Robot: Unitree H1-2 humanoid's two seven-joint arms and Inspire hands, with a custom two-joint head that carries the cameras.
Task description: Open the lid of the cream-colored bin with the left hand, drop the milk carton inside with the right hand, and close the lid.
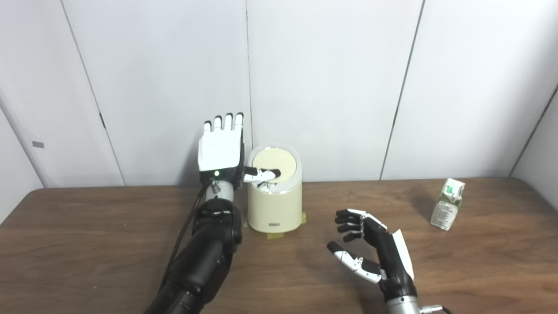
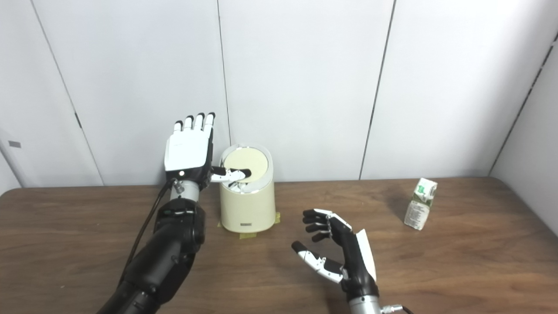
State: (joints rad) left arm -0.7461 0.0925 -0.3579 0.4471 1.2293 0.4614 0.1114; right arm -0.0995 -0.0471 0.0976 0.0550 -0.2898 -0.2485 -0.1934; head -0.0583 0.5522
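The cream-colored bin [image 1: 274, 207] stands upright at the back middle of the table, its round lid [image 1: 275, 163] lying flat and tilted toward me. My left hand [image 1: 221, 148] is raised just left of the bin, fingers straight up and apart, with the thumb reaching over the lid's front edge. It holds nothing. The milk carton [image 1: 447, 203], white with green print, stands at the far right of the table. My right hand [image 1: 375, 253] hovers partly closed above the table's front middle, palm facing left, well short of the carton.
Yellow tape strips [image 1: 275, 236] stick out from under the bin's base. White wall panels [image 1: 331, 87] rise right behind the wooden table [image 1: 87, 244]. A black cable runs along my left forearm.
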